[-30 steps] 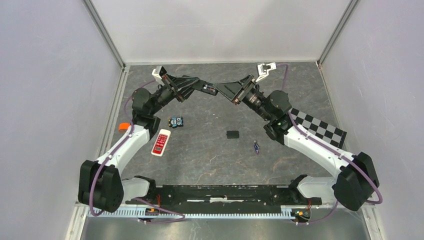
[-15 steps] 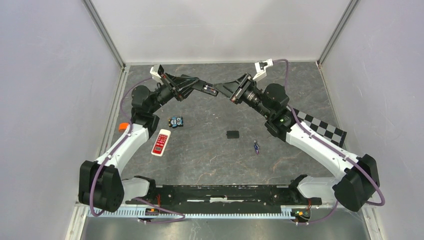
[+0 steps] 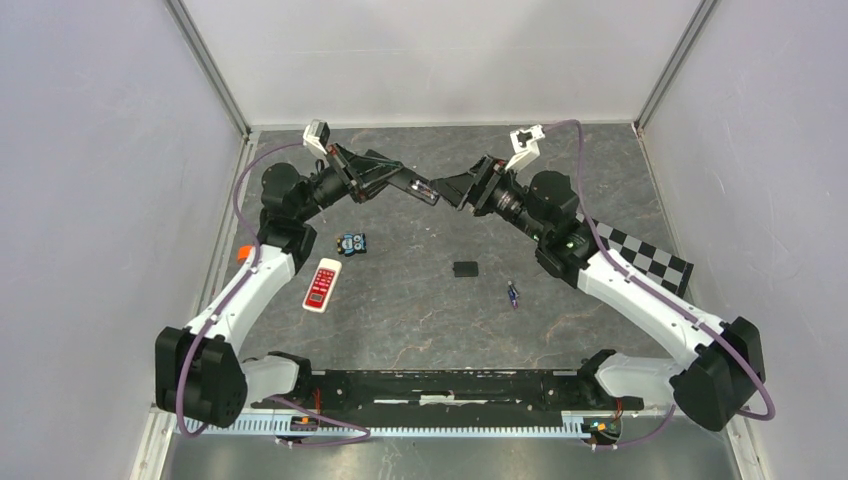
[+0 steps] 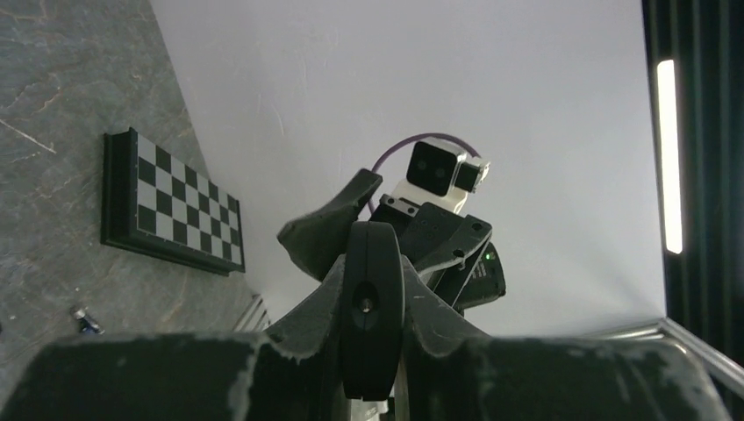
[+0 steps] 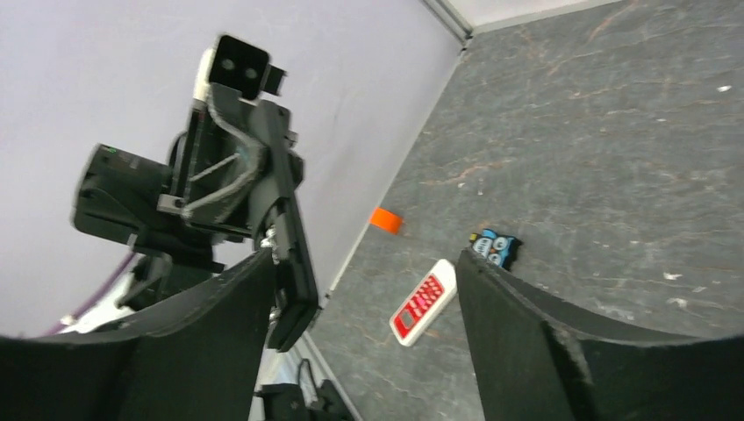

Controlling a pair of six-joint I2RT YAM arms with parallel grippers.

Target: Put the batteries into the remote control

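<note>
Batteries show in the black remote's open compartment and on the table: the loose battery (image 3: 512,293), slim and dark bluish, lies on the grey table (image 3: 420,330) right of centre, apart from both grippers and near the right arm's forearm. We see the left gripper (image 3: 392,178) raised over the far part of the table, its fingers clamped tight on a black remote (image 3: 420,189), which sticks out to the right toward the other arm. The right gripper (image 3: 450,190) faces it from the right, its 2 fingers spread wide with nothing held between them; 1 of them sits just beside the remote's free end, and we cannot tell whether they touch. A small flat black rectangle (image 3: 464,268) lies on the table left of the battery and a little farther away. On the left side a white-and-red remote (image 3: 322,285) lies flat, with a small blue figure (image 3: 351,243) just beyond it and an orange tag (image 3: 244,252) at the left edge. A checkerboard plate (image 3: 640,258) lies at the right, partly under the right arm.
</note>
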